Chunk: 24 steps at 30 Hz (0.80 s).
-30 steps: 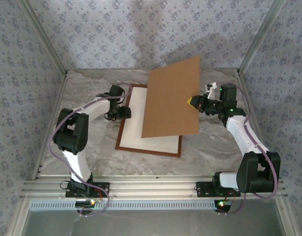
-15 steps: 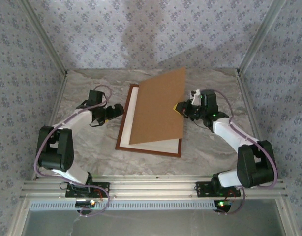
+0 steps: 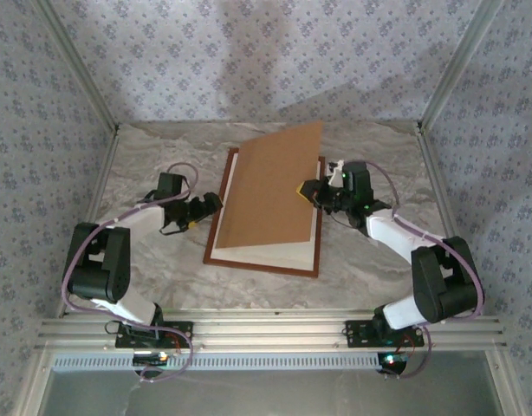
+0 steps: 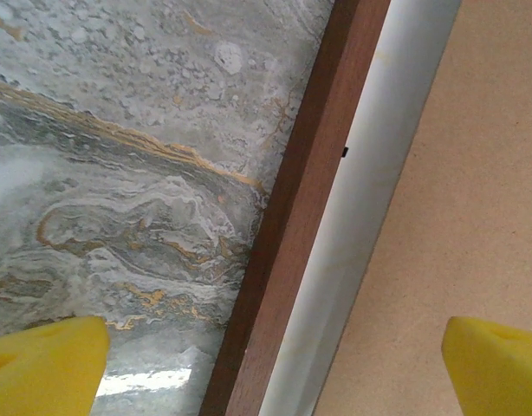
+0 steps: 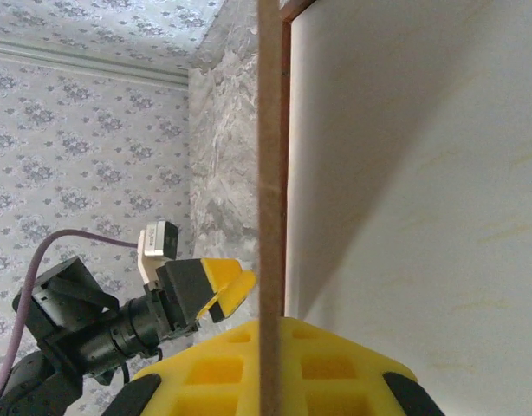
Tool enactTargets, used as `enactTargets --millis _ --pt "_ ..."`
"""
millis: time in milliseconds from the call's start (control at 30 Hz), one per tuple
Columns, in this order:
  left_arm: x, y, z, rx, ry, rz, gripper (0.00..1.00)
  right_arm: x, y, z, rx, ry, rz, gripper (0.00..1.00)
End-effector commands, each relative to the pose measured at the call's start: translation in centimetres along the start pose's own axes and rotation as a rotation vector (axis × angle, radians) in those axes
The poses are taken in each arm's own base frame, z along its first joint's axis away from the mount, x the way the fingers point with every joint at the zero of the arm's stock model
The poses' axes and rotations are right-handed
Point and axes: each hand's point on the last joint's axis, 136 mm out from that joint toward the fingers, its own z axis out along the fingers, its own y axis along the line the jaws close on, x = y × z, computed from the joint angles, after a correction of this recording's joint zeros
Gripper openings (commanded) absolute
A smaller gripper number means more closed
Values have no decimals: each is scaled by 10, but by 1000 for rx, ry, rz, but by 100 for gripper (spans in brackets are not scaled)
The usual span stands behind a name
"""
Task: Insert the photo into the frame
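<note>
Left claw (image 3: 210,204) spread wide, right claw (image 3: 305,191) pinched shut

I see a grey marbled desk (image 3: 153,152) with tan veins beneath my left gripper (image 3: 210,204); beyond it, walls (image 3: 249,61) papered in pale blue floral print meet at aluminium corner posts (image 3: 78,69).

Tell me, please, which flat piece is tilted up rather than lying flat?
The brown board, pinched at its right edge by the right claw; the frame and the cream sheet inside it lie flat on the table.
</note>
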Motion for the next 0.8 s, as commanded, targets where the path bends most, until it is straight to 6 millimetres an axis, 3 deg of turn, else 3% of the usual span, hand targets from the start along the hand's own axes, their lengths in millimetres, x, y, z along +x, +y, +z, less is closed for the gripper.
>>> enactTargets --millis 0,367,767 --pt "1 -11 -1 44 -10 4 98 -3 16 1 -65 -25 -8 0" --pt "6 -18 3 56 9 26 99 6 -3 4 -34 -3 32 0" --pt "10 -16 6 39 21 40 99 17 -7 1 -35 25 46 0"
